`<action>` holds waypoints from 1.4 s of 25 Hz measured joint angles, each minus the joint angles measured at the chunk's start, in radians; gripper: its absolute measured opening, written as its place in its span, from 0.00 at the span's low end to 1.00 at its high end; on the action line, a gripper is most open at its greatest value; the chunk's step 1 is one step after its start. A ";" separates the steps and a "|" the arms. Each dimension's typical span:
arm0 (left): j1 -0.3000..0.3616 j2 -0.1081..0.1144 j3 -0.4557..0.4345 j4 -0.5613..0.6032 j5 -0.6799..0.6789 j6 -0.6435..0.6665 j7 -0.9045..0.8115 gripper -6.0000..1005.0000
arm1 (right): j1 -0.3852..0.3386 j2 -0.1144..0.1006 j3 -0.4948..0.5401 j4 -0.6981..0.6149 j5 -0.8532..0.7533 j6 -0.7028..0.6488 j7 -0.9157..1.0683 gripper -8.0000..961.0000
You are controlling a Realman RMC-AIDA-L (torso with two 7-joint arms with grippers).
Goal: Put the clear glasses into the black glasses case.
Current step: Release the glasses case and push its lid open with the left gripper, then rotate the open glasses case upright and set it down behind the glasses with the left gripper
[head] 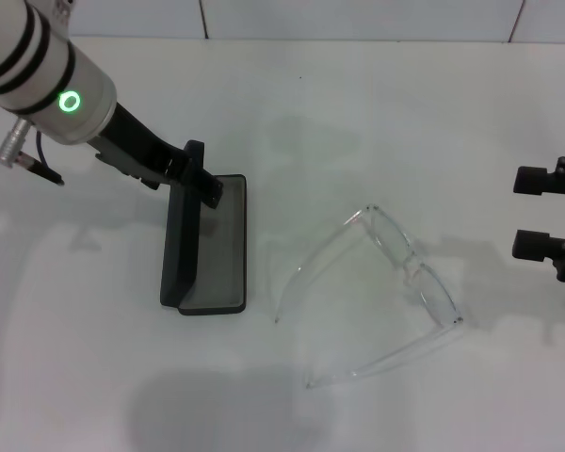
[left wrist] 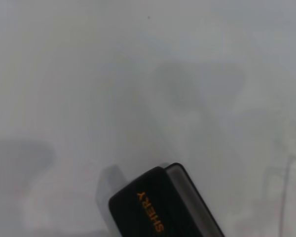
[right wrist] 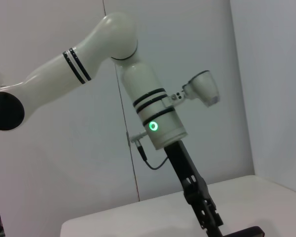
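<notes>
The black glasses case (head: 212, 254) lies open left of centre, grey lining up, with its lid (head: 181, 235) standing upright. My left gripper (head: 200, 174) straddles the lid's top edge and is open. Its wrist view shows the lid's corner with orange lettering (left wrist: 155, 212). The clear glasses (head: 410, 268) lie unfolded on the table right of the case, temple arms pointing left and toward me. My right gripper (head: 535, 213) hovers open at the table's right edge, apart from the glasses. In the right wrist view, the left gripper (right wrist: 211, 221) reaches down to the case (right wrist: 242, 231).
The white table (head: 94, 377) ends at a tiled wall (head: 358, 17) at the back. Bare table surface lies between the case and the glasses and in front of both.
</notes>
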State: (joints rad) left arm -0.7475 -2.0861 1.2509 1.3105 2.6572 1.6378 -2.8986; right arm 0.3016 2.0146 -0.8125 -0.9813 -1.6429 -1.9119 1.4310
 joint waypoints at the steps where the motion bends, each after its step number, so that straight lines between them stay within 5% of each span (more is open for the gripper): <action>1: -0.001 0.000 0.002 -0.007 0.003 -0.006 -0.002 0.82 | 0.001 0.001 -0.001 0.002 0.000 0.001 -0.001 0.72; 22: -0.005 0.002 0.015 -0.098 0.009 -0.077 0.013 0.81 | 0.022 0.001 0.007 0.074 0.000 0.007 -0.039 0.72; 35: -0.002 0.000 0.056 -0.088 0.020 -0.099 0.061 0.35 | 0.014 -0.001 0.009 0.076 0.010 0.006 -0.040 0.72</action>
State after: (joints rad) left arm -0.7492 -2.0865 1.3067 1.2221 2.6774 1.5387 -2.8380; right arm 0.3154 2.0140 -0.8038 -0.9049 -1.6325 -1.9055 1.3912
